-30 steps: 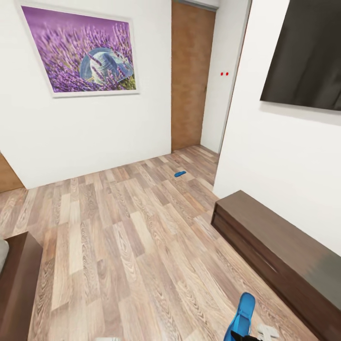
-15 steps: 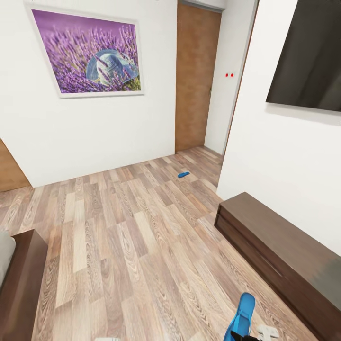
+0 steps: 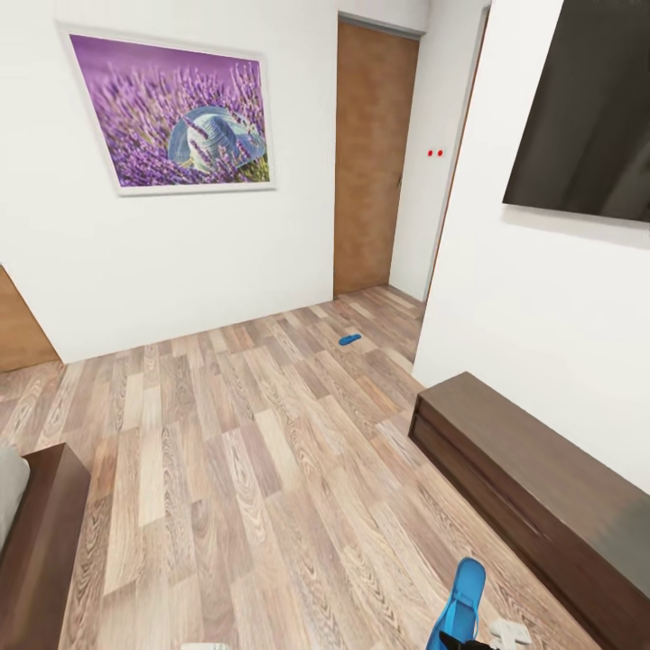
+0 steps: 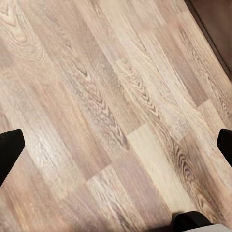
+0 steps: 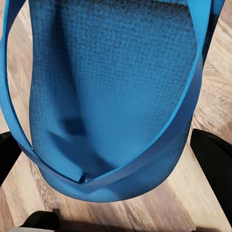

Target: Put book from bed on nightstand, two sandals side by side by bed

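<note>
My right gripper (image 5: 113,159) is shut on one bright blue sandal (image 5: 111,96), whose sole fills the space between the black fingers (image 5: 212,159). In the head view that sandal (image 3: 465,596) hangs at the lower edge above the floor, with the right gripper (image 3: 469,643) just below it. A second blue sandal (image 3: 349,339) lies far off on the plank floor near the brown door. The bed's dark frame corner (image 3: 41,533) shows at the lower left. My left gripper (image 4: 116,145) is open over bare floor. The book and the nightstand are out of view.
A long dark brown dresser (image 3: 528,474) runs along the right wall under a black screen (image 3: 587,108). A lavender picture (image 3: 176,113) hangs on the far white wall beside a brown door (image 3: 370,153). Wood-plank floor (image 3: 244,469) stretches between the bed and the dresser.
The whole head view has shifted a little as the camera moved, bringing more of the bed frame into view. The held sandal stays at the same spot in the picture.
</note>
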